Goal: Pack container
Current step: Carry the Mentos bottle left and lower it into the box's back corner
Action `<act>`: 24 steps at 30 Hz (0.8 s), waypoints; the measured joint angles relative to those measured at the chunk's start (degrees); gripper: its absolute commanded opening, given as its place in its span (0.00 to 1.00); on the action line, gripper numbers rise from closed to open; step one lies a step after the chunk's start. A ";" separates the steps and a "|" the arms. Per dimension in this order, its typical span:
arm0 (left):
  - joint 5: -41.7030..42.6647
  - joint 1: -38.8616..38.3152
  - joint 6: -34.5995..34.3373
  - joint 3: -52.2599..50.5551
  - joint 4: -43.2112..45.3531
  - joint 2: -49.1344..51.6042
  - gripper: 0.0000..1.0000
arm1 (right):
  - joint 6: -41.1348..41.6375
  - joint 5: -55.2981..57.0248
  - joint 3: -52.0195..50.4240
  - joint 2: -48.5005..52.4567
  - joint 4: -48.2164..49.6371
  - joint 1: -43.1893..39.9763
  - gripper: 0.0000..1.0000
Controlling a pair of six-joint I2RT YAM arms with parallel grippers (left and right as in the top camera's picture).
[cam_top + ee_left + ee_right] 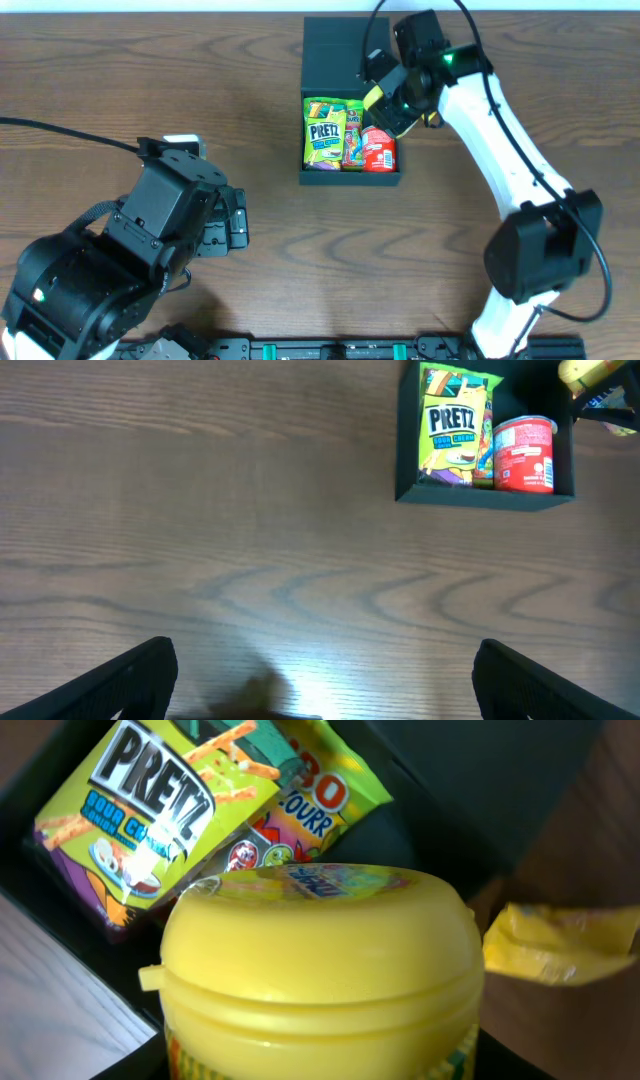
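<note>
Overhead, shallow dark-teal square container (pixel 350 179), lid (pixel 335 52) open

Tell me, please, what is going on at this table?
The right gripper holds a yellow plastic tub with a domed lid over the right side of the open, square black cardboard box, near its flap. Inside lie a green Pretz snack packet, a green sweets packet and a red can. The left gripper hangs open above the wooden table, holding nothing.
</note>
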 measured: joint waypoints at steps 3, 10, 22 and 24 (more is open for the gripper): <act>0.00 0.00 0.00 0.00 0.00 0.00 0.95 | -4.90 -0.02 2.73 3.04 -0.79 0.00 0.56; 0.00 0.00 0.00 0.00 0.00 0.00 0.95 | -14.97 -0.07 3.23 6.36 -2.64 -0.02 0.55; 0.00 0.00 0.00 0.00 0.00 0.00 0.95 | -27.15 -1.55 3.52 7.39 1.31 -0.17 0.56; 0.00 0.00 0.00 0.00 0.00 0.00 0.95 | -28.57 -1.86 3.52 8.70 2.54 -0.24 0.55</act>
